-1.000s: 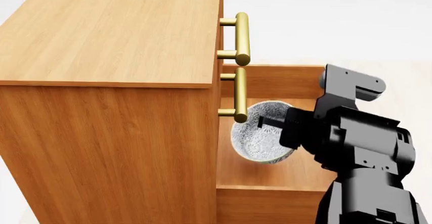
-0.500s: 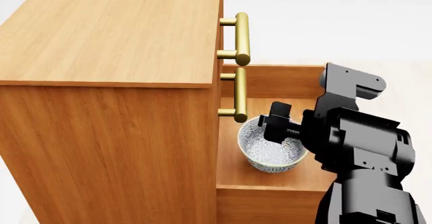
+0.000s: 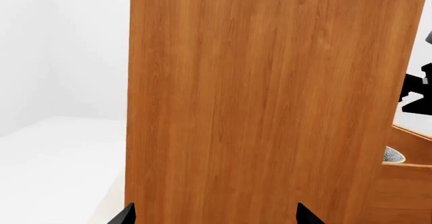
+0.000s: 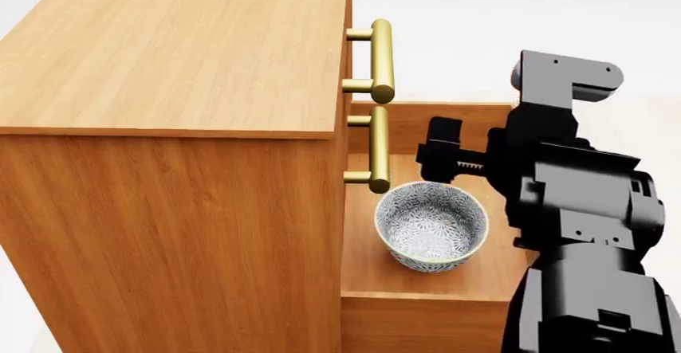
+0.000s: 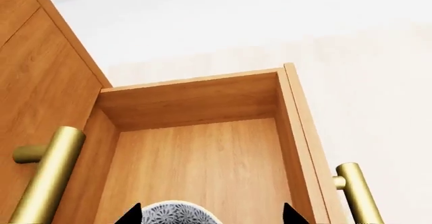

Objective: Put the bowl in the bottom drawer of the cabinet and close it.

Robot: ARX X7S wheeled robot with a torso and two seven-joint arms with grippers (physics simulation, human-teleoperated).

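Head view, right gripper [image 4: 442, 155] fingers spread, empty, above bowl [image 4: 430, 225]

Matt orange-brown wood-grain cabinet [image 4: 171, 170], shiny brass handles [image 4: 380, 58], glazed patterned bowl [image 4: 430, 225], matt black tool [image 4: 442, 158].

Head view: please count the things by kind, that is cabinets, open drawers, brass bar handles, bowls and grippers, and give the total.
Cabinet: 1
Open drawer, the bottom drawer: 1
Brass bar handles seen in this view, upper and lower: 2
Bowl, upright in the drawer: 1
Gripper, the right gripper, jaws open above the bowl: 1
Total: 6
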